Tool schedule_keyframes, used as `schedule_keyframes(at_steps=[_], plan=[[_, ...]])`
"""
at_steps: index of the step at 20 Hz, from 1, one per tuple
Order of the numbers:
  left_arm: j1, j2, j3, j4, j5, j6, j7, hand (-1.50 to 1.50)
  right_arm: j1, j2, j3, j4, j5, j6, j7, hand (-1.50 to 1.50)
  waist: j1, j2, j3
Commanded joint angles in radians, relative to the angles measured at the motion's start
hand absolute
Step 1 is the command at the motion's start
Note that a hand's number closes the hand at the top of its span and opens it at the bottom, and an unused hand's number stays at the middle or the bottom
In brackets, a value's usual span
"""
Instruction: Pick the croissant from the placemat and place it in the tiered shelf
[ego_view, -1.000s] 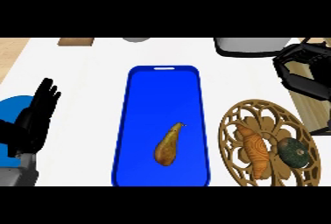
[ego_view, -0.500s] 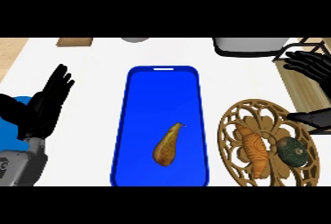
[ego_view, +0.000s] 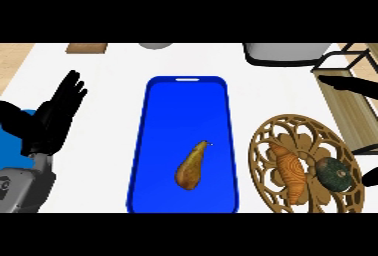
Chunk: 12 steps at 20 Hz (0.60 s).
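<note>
The golden-brown croissant (ego_view: 286, 171) lies on the round wooden openwork placemat (ego_view: 267, 142), the left hand (ego_view: 53, 118) rests open-fingered, and the right hand (ego_view: 359, 84), mostly out of view, cannot be judged.

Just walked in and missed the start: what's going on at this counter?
Nothing is being held yet. The croissant lies on the round wooden placemat at the right, beside a dark green squash. A pear lies on the blue tray in the middle. The left robot hand is open at the left side, fingers up. The right robot hand shows dark at the right edge by the tiered shelf, above the placemat; its fingers are hard to read.
</note>
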<state>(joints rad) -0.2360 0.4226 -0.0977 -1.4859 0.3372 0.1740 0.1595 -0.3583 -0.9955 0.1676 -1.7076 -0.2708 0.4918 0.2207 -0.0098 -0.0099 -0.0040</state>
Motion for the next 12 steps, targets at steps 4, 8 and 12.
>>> schedule_keyframes(at_steps=[4, 8, 12], plan=[[-0.027, -0.025, -0.016, 0.001, -0.018, 0.017, 0.018, 0.00, -0.082, -0.094, 0.178, -0.242, 0.318, 0.005, 0.242, -1.50, 0.017, 0.007, 0.001], [-0.050, -0.023, 0.001, 0.027, -0.018, -0.008, 0.018, 0.00, -0.059, 0.066, 0.328, -0.338, 0.434, -0.052, 0.454, -1.50, 0.016, 0.011, 0.002], [-0.007, -0.039, 0.007, -0.018, -0.022, -0.014, 0.029, 0.00, -0.029, 0.167, 0.397, -0.360, 0.528, -0.023, 0.549, -1.50, 0.017, 0.008, 0.003]])
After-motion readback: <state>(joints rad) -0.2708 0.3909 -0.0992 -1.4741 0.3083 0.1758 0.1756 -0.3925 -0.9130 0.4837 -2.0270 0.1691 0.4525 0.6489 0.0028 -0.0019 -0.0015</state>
